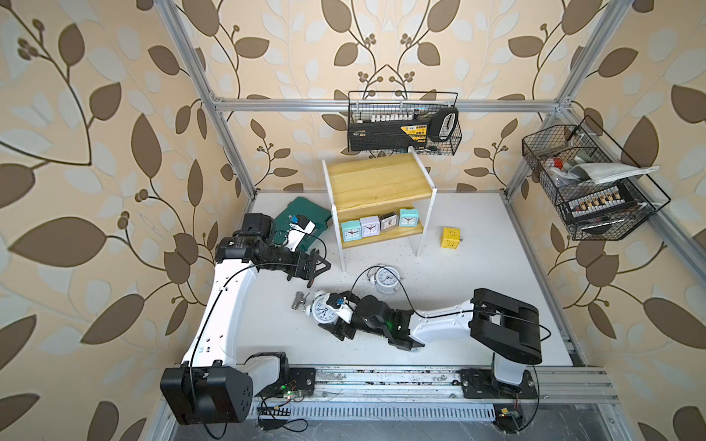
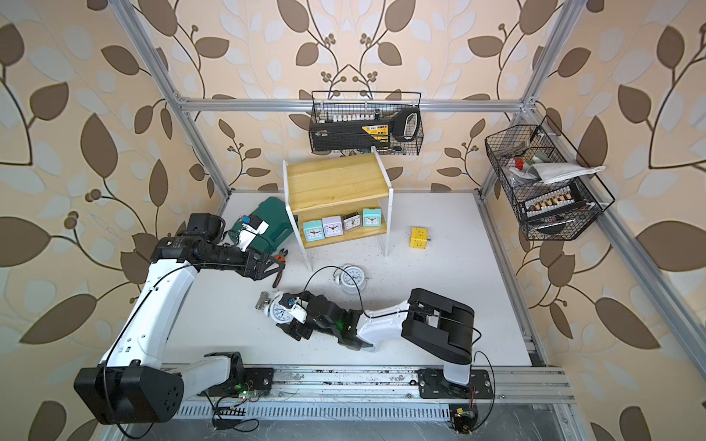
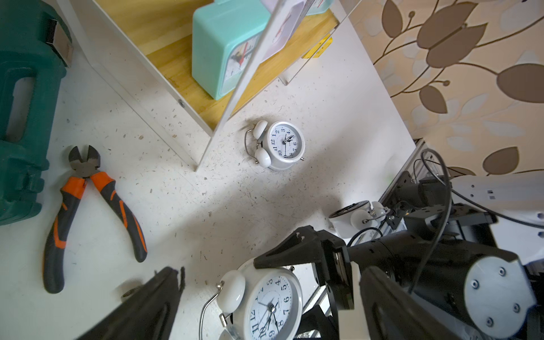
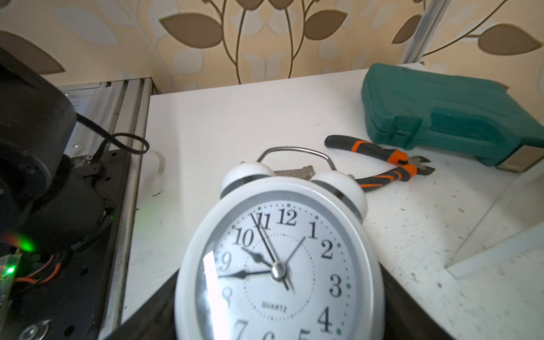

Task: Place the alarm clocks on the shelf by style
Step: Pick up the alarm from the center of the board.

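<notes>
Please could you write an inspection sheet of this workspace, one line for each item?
Surface: white table, speckled with small chips.
Job's things: four square clocks in a row on the shelf, lower board, top board bare; lying round clock on the table; held round clock between the right jaws; third round clock partly seen near the right arm.
Clutter: green case, pliers, yellow cube, metal fitting.
Grippers: left gripper open and empty above the table; right gripper shut on the held round clock.
Cables: black cable from the right arm arcs over the lying round clock.
Surroundings: leaf wallpaper, metal frame, two wire baskets with tools.
</notes>
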### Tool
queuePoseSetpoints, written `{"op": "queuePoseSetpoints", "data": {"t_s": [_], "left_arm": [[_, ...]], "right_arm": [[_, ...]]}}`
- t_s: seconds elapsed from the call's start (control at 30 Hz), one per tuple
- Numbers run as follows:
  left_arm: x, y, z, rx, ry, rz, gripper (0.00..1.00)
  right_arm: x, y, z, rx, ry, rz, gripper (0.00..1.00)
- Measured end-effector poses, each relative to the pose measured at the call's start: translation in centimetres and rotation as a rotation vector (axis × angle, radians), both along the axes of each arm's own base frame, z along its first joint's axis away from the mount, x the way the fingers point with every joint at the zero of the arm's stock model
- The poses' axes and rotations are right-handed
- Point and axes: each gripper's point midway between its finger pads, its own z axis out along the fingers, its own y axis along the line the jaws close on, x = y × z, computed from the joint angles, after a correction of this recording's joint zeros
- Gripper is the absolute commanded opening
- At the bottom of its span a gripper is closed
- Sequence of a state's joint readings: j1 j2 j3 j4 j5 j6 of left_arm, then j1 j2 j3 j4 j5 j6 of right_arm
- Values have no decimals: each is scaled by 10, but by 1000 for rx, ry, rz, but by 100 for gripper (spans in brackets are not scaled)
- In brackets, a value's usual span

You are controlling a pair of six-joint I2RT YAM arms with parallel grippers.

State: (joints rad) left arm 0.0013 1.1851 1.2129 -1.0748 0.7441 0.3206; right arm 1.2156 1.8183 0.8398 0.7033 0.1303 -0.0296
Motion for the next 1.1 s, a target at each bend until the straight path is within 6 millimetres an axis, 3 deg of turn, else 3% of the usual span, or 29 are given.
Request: {"op": "queuePoseSetpoints", "data": {"t_s": [0.3, 0.6, 0.8, 1.1], "left_arm": [[1, -10, 4, -84, 50, -14, 99], [3, -20, 2, -174, 119, -47, 99], [-1, -26, -4, -234, 200, -79, 97], [-16, -36, 7, -335, 228, -152, 94]], "right_arm": [[17, -42, 39, 136, -135, -197, 55], [21, -59, 90, 305, -245, -324, 55], [26, -69, 109, 369, -286, -394, 56], [28, -76, 122, 402, -325, -442, 56]]}}
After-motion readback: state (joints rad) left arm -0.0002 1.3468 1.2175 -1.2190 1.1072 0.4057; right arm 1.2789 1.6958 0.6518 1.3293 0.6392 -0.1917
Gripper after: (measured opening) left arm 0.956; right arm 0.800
